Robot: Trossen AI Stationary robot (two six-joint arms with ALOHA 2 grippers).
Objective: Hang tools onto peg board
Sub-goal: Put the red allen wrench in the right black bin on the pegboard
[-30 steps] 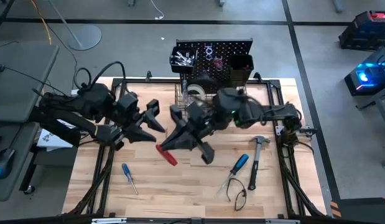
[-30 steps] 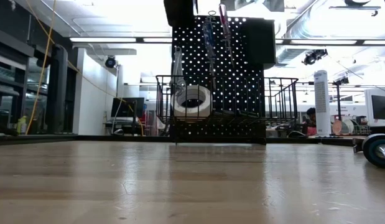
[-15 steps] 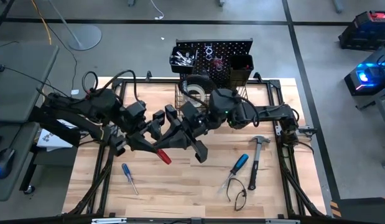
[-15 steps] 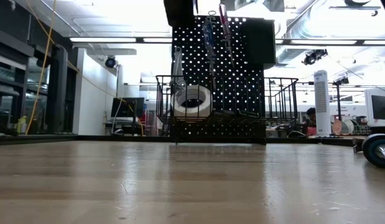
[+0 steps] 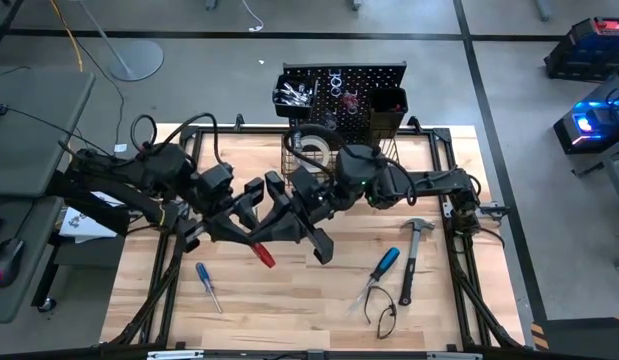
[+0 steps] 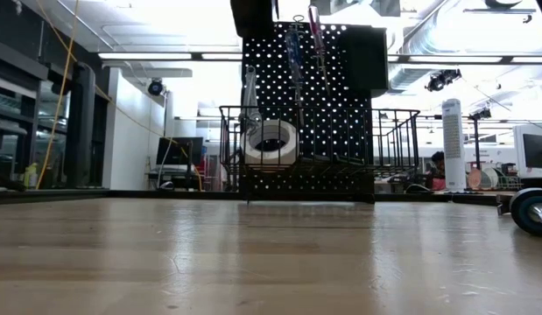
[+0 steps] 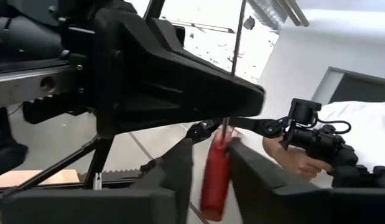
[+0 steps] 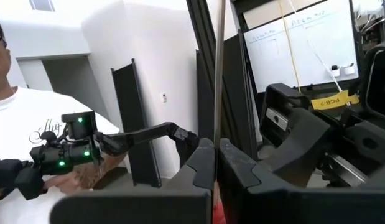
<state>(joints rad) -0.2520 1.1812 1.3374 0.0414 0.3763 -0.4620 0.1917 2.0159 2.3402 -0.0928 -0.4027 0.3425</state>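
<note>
A red-handled screwdriver [image 5: 261,252] is held above the table's middle. My right gripper [image 5: 279,230] is shut on its metal shaft. My left gripper [image 5: 247,232] has come in from the left. Its open fingers [image 7: 180,177] stand close on either side of the red handle [image 7: 214,174]; I cannot tell whether they touch it. The black peg board [image 5: 344,95] stands at the far edge with bins and a wire basket [image 5: 314,150]. The basket holds a white tape roll [image 6: 271,140]. My right gripper pinches the screwdriver's thin metal shaft [image 8: 216,134] between its two fingers [image 8: 201,165], just beyond the red handle [image 8: 221,216]. The fingers lie across the shaft. The screwdriver is clear of the table, with its handle sticking out toward the near edge.
On the table lie a blue-handled screwdriver [image 5: 207,285] at near left, and another blue-handled screwdriver [image 5: 384,265], a black-handled hammer [image 5: 409,258] and a dark looped tool [image 5: 384,312] at near right. A person in a white shirt [image 8: 30,130] stands at the table's near side.
My left gripper has gone a little toward the near edge, up to the red handle, and its fingers now stand around it. My right gripper has shifted a little toward the table's left with the screwdriver. Both have kept nearly still in the last half second.
</note>
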